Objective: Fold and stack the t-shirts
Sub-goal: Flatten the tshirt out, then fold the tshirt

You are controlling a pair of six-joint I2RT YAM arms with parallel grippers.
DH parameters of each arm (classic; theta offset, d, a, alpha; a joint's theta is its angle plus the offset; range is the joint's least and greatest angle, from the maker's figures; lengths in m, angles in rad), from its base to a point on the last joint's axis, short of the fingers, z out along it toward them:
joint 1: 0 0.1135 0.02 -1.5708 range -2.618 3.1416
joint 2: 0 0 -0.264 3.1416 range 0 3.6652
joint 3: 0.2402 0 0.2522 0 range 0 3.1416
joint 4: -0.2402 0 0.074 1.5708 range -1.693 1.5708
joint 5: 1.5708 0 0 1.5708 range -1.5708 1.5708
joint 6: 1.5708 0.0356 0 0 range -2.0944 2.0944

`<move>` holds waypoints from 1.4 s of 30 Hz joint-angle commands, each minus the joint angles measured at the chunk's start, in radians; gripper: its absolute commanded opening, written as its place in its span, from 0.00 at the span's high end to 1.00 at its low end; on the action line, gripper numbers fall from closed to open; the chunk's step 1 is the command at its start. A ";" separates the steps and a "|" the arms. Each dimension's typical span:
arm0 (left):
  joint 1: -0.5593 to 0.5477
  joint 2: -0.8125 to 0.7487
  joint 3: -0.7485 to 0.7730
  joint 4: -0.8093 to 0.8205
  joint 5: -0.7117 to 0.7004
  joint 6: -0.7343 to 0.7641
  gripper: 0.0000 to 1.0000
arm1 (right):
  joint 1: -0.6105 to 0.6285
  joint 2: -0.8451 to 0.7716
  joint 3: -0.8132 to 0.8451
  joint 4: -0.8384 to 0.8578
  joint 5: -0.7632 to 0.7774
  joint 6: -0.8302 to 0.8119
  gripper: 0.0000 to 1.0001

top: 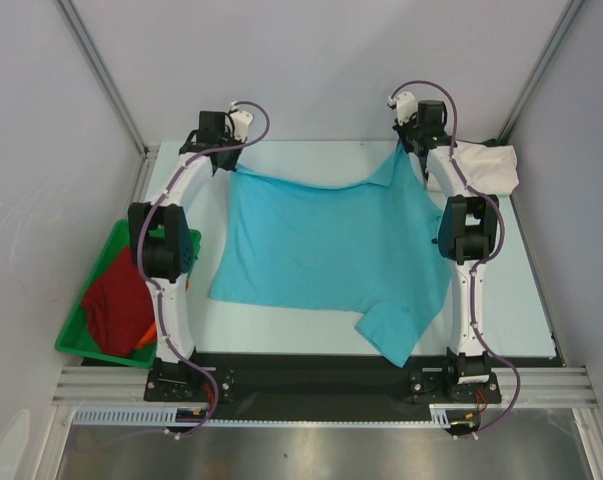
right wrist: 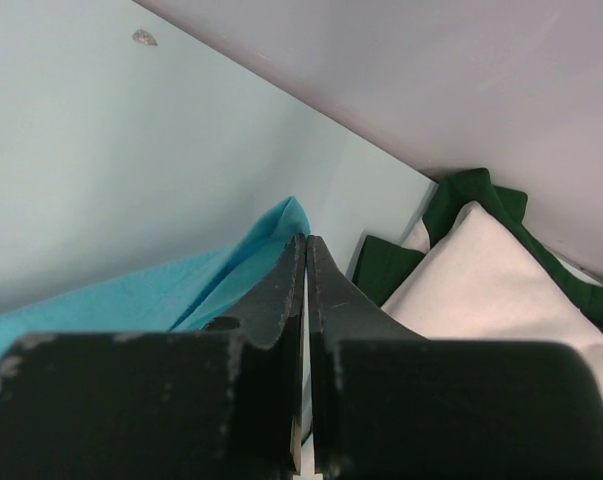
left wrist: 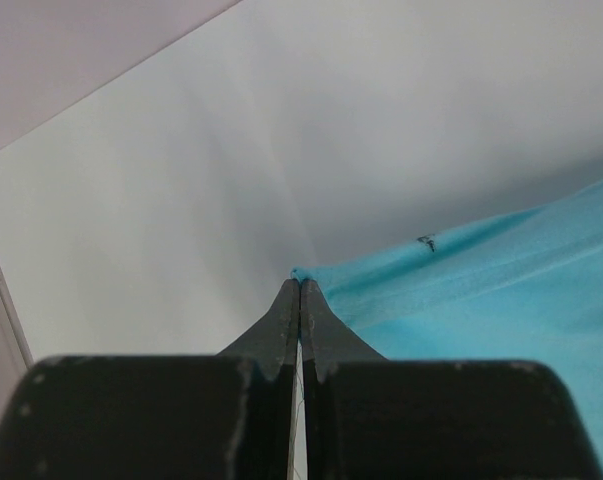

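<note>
The turquoise t-shirt (top: 326,245) lies spread over the table, one sleeve pointing to the near edge. Its two far corners are lifted. My left gripper (top: 231,167) is shut on the far left corner; in the left wrist view the cloth (left wrist: 481,290) runs right from the closed tips (left wrist: 299,284). My right gripper (top: 407,152) is shut on the far right corner; the cloth (right wrist: 266,240) shows just left of the closed tips (right wrist: 306,240). A cream-white shirt (top: 487,166) lies folded at the back right. A dark red shirt (top: 116,300) and an orange one (top: 149,335) lie in the bin.
A green plastic bin (top: 76,335) stands left of the left arm's base. In the right wrist view the cream-white shirt (right wrist: 481,290) rests on a dark green cloth (right wrist: 466,195). Grey walls close in the back and both sides.
</note>
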 commanded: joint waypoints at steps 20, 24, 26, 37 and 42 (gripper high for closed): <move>0.005 -0.174 -0.157 -0.024 0.013 0.101 1.00 | -0.022 -0.299 -0.233 0.045 -0.080 0.009 1.00; 0.006 -0.205 -0.205 -0.058 0.032 0.106 1.00 | -0.014 -0.418 -0.379 0.031 -0.102 0.003 1.00; 0.006 -0.232 -0.251 -0.052 0.038 0.108 1.00 | -0.014 -0.493 -0.473 0.020 -0.108 0.003 1.00; 0.006 -0.313 -0.311 -0.104 0.044 0.085 1.00 | -0.008 -0.714 -0.708 -0.027 -0.111 0.023 1.00; 0.006 -0.344 -0.338 -0.122 0.043 0.091 1.00 | -0.003 -0.796 -0.800 -0.043 -0.105 0.026 1.00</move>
